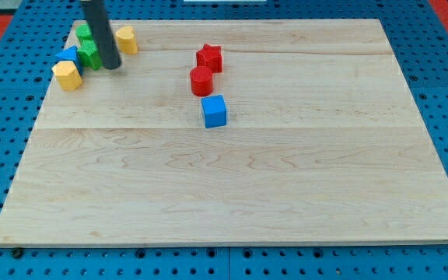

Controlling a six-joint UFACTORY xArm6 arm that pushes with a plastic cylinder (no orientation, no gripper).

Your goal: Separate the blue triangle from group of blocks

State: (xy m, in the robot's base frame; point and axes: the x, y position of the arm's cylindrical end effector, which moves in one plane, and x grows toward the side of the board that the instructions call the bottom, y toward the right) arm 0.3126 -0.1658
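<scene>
Eight blocks: you see them on the board (232, 187).
Blue triangle (68, 55): near the top-left corner, touching the green block (90, 54) and yellow block (68, 75).
My tip (112, 65): just right of that green block.
Jaws: you have none, only a rod.
Board middle: red star (209, 57), red cylinder (201, 80), blue cube (215, 111).

No text, label, brand, number or sign can be read anywhere. The wooden board (232, 187) is bare of markings. Around it, nothing is legible either.

A straight, smooth dark grey rod of round section, plain and unmarked, ending at my tip (112, 66).
</scene>
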